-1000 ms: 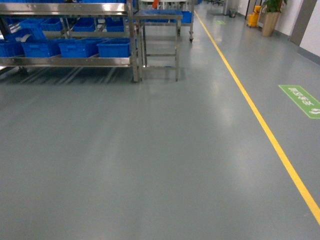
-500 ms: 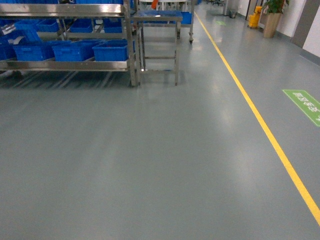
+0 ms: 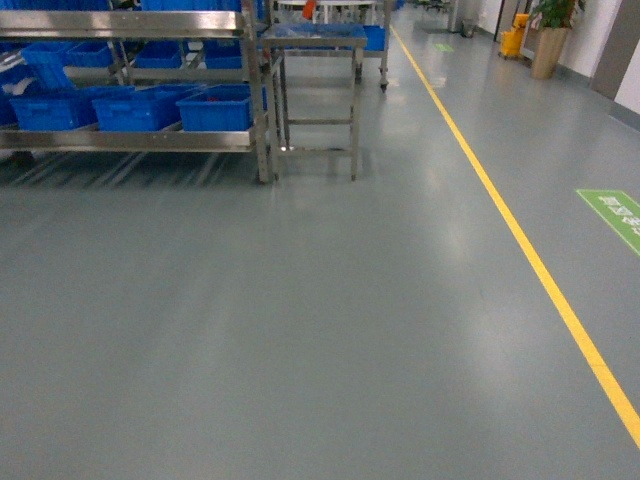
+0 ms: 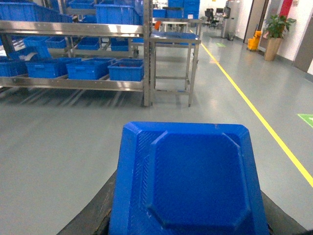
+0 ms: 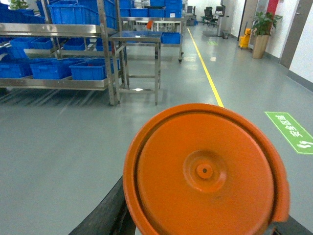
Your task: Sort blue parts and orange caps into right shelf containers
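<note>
A blue part (image 4: 188, 178), a flat moulded piece with cut corners, fills the lower left wrist view; my left gripper (image 4: 188, 227) is shut on it, black fingers (image 4: 93, 220) showing at its sides. My right gripper (image 5: 205, 230) is shut on a round orange cap (image 5: 203, 171), which hides most of the jaws. The right shelf containers (image 3: 215, 108) are bright blue crates on the low level of a steel rack (image 3: 130, 140), far ahead at the upper left. They also show as blue crates (image 4: 125, 70) and blue crates (image 5: 88, 69) in the wrist views. Neither gripper appears in the head view.
A small steel table (image 3: 315, 40) stands just right of the rack. A yellow floor line (image 3: 530, 260) runs along the right, with a green floor sign (image 3: 615, 215) beyond it. A potted plant (image 3: 550, 35) and a yellow mop bucket (image 3: 512, 40) stand far back right. Grey floor lies between me and the rack.
The whole head view has shifted: the rack and table sit lower and a little more to the left, and the green sign has slid right and down. The base is rolling forward.
</note>
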{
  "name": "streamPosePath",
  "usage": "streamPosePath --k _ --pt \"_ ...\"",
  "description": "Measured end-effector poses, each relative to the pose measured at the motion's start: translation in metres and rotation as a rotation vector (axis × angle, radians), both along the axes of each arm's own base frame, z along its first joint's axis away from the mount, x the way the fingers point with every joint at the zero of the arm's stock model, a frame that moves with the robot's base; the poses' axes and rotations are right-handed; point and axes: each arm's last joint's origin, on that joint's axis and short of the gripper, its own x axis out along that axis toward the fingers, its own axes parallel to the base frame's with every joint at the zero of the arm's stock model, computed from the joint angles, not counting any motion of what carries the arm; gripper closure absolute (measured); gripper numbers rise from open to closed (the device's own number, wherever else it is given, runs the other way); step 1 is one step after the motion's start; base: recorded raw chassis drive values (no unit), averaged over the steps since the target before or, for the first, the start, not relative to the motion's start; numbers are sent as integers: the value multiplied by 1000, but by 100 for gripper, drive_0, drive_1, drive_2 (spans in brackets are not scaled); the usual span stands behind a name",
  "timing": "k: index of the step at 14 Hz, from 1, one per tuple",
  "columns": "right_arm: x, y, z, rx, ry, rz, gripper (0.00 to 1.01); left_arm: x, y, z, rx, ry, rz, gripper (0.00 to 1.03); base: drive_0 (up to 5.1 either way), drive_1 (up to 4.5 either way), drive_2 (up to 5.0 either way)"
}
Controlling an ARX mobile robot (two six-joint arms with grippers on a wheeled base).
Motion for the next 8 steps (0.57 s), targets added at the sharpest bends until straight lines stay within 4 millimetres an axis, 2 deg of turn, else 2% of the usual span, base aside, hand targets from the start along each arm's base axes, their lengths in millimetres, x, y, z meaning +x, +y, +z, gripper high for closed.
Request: streamPosePath --k 8 --pt "0 0 0 0 3 0 57 0 0 0 0 0 0 60 -2 430 -434"
